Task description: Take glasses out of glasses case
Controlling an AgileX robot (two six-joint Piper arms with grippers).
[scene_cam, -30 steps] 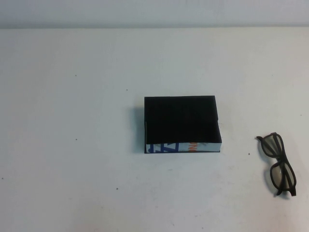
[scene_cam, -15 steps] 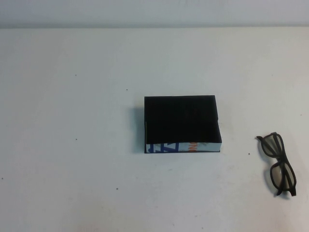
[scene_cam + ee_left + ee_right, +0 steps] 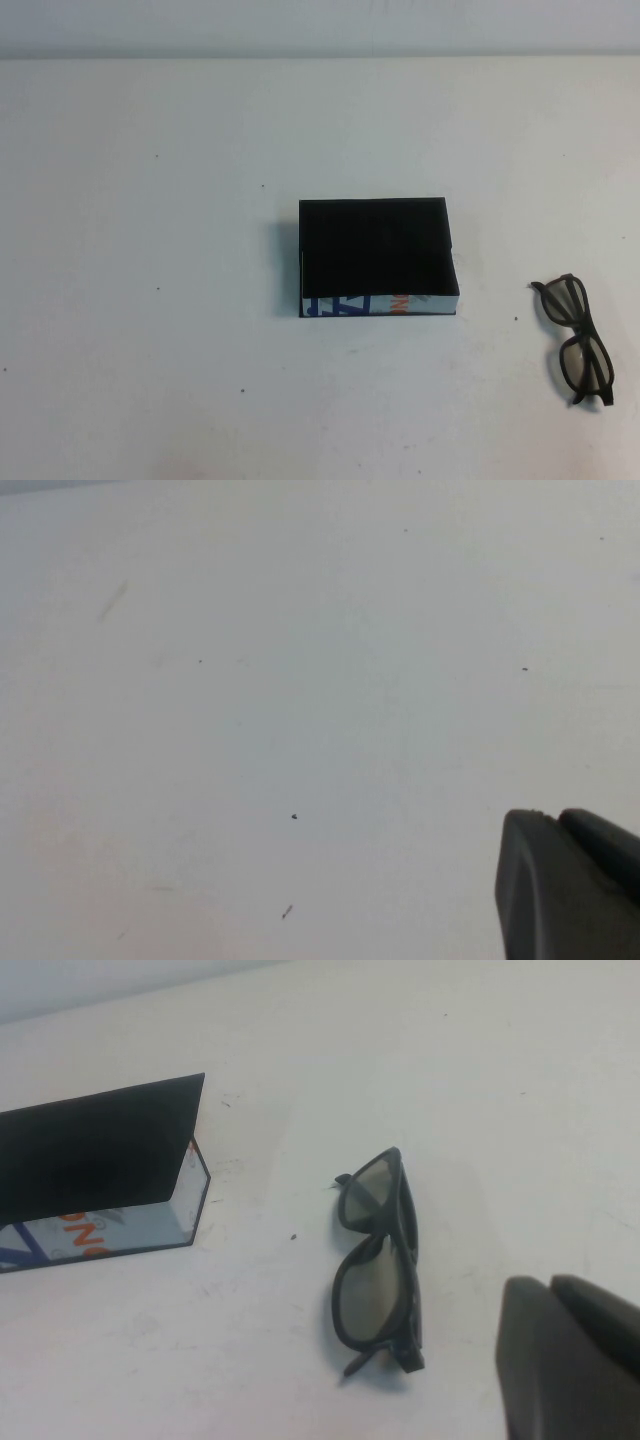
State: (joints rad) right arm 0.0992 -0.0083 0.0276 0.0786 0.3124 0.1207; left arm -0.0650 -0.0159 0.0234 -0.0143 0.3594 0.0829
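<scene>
The glasses case (image 3: 375,250), a shallow black box with a white front side printed in blue and orange, sits at the table's middle. The dark-framed glasses (image 3: 578,340) lie folded on the table to its right, outside the case and apart from it. In the right wrist view the glasses (image 3: 375,1260) lie beside the case (image 3: 95,1160). My right gripper (image 3: 548,1285) hovers near the glasses, shut and empty. My left gripper (image 3: 555,818) is shut and empty over bare table. Neither gripper shows in the high view.
The white table (image 3: 150,300) has a few small dark specks. Its far edge meets a pale wall (image 3: 320,25) at the back.
</scene>
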